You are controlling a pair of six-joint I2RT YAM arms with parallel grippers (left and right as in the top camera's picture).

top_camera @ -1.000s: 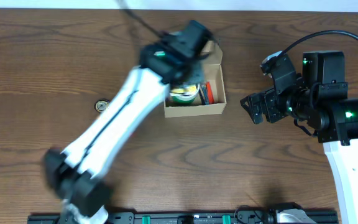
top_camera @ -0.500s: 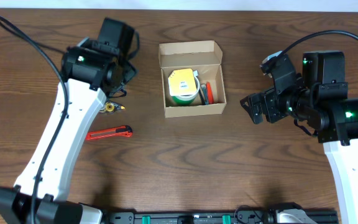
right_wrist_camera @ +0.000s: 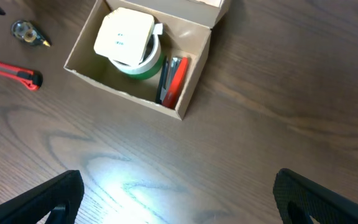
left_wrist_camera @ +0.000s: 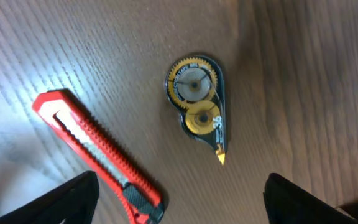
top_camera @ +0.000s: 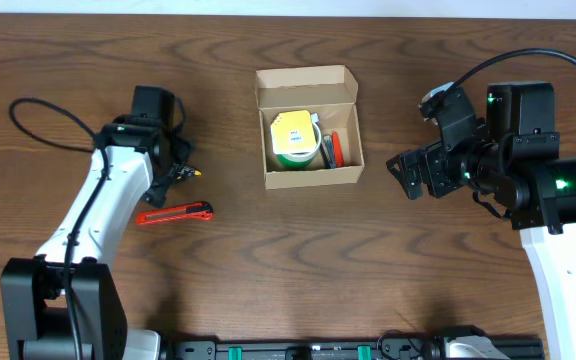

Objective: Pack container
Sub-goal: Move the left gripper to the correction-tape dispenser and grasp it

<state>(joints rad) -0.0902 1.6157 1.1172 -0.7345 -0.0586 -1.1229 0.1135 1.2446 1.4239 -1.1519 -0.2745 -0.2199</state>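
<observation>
Nearest, a red utility knife (top_camera: 173,212) lies on the wooden table (top_camera: 288,270). Just beyond it, the left gripper (left_wrist_camera: 180,180) hangs with jaws spread over a correction-tape dispenser (left_wrist_camera: 199,99), probably lining up a pick. The right gripper (right_wrist_camera: 176,186) waits released and empty. Farthest, the container (top_camera: 313,178) sits open mid-table, holding a green tape roll (top_camera: 294,140).

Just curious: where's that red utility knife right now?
From overhead, the red utility knife lies left of the container, beside the correction tape roller.

Left gripper (left_wrist_camera: 180,194) hovers left of the container (top_camera: 313,178), fingers spread wide. Right gripper (top_camera: 401,176), right of it, gapes likewise.
</observation>
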